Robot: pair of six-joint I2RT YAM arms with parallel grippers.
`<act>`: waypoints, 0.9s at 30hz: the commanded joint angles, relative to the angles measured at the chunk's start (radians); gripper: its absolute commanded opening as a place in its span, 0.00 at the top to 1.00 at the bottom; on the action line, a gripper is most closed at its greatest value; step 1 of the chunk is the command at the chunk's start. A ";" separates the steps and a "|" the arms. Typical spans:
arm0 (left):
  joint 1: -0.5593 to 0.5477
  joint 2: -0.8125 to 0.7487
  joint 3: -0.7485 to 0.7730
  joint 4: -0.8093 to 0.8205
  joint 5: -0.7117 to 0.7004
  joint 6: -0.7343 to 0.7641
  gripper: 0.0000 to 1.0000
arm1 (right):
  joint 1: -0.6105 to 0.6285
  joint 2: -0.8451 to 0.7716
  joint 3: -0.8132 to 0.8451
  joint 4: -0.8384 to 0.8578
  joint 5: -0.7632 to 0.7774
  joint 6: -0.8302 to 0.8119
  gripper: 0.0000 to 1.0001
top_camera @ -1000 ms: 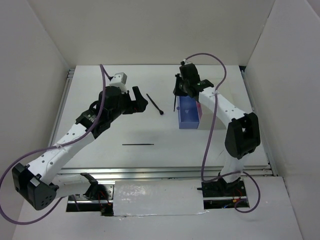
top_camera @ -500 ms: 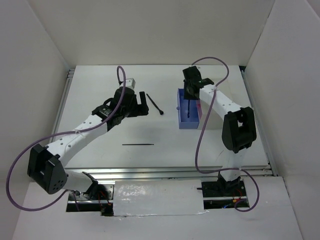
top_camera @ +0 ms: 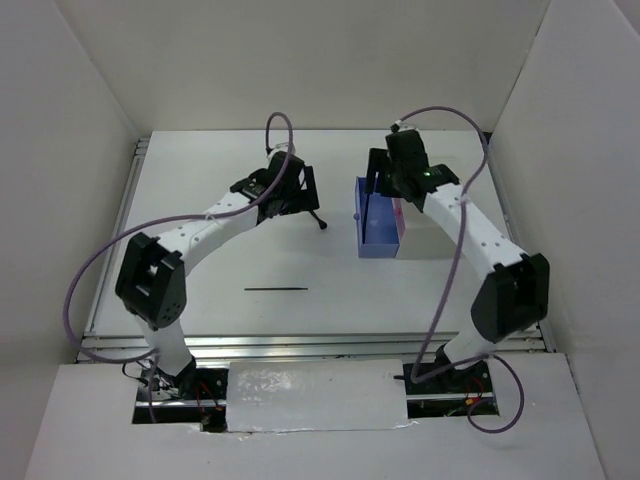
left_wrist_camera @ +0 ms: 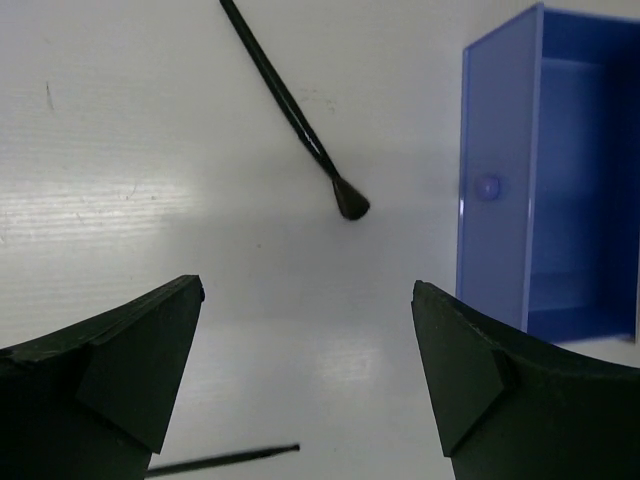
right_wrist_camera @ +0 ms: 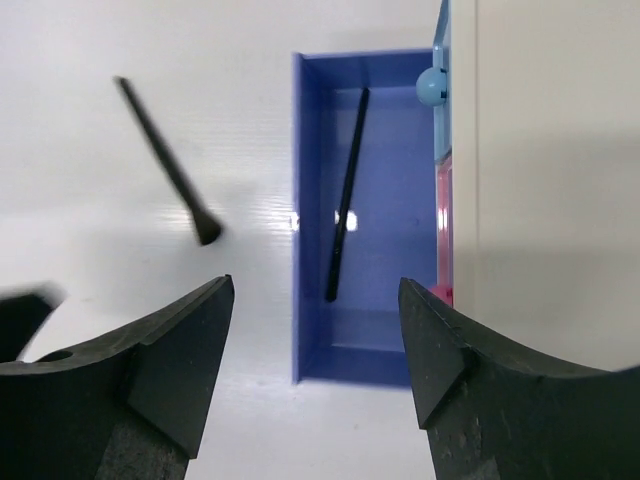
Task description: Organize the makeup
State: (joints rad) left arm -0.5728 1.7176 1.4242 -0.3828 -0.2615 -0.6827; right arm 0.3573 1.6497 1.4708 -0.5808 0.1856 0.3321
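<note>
A thin black pencil (right_wrist_camera: 347, 195) lies loose inside the pulled-out blue drawer (right_wrist_camera: 395, 230), tilted along its length. My right gripper (right_wrist_camera: 315, 283) hovers open above the drawer, with nothing between its fingers. A black makeup brush (left_wrist_camera: 295, 110) lies on the white table left of the drawer (top_camera: 380, 240). My left gripper (left_wrist_camera: 308, 290) stands wide open and empty just short of the brush head; in the top view the left gripper (top_camera: 305, 195) covers most of the brush. A second thin black pencil (top_camera: 275, 289) lies alone nearer the arm bases. No compacts or sticks show.
A pink drawer (right_wrist_camera: 445, 220) and the white box body (right_wrist_camera: 550, 150) sit right of the blue drawer, under the right arm. White walls enclose the table on three sides. Purple cables loop above both arms.
My right gripper has opened and let go of the pencil, which now lies in the blue drawer. My left arm has swung right to the brush, still open.
</note>
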 commanded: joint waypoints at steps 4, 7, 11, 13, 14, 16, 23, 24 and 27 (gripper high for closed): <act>0.007 0.256 0.263 -0.136 -0.079 -0.141 0.01 | 0.003 -0.293 -0.165 0.104 -0.129 0.038 0.25; 0.004 0.350 0.346 -0.182 -0.116 -0.207 0.01 | 0.003 -0.370 -0.251 0.137 -0.181 0.036 0.24; 0.004 0.453 0.396 -0.166 -0.156 -0.248 0.01 | 0.005 -0.468 -0.384 0.211 -0.294 0.045 0.24; -0.002 0.494 0.478 -0.206 -0.188 -0.242 0.01 | 0.005 -0.487 -0.427 0.246 -0.340 0.041 0.24; -0.007 0.534 0.504 -0.224 -0.205 -0.245 0.01 | 0.003 -0.501 -0.438 0.259 -0.356 0.036 0.24; -0.007 0.569 0.561 -0.252 -0.209 -0.252 0.01 | 0.003 -0.508 -0.457 0.274 -0.373 0.036 0.24; -0.007 0.698 0.643 -0.298 -0.226 -0.253 0.06 | 0.005 -0.524 -0.481 0.309 -0.414 0.028 0.24; -0.007 0.706 0.650 -0.303 -0.226 -0.250 0.09 | 0.005 -0.527 -0.483 0.311 -0.411 0.028 0.24; -0.007 0.737 0.673 -0.318 -0.216 -0.230 0.22 | 0.005 -0.547 -0.494 0.315 -0.406 0.027 0.24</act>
State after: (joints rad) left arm -0.5747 2.4142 2.0586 -0.6628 -0.4717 -0.9165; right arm 0.3573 1.1488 0.9890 -0.3264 -0.2035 0.3695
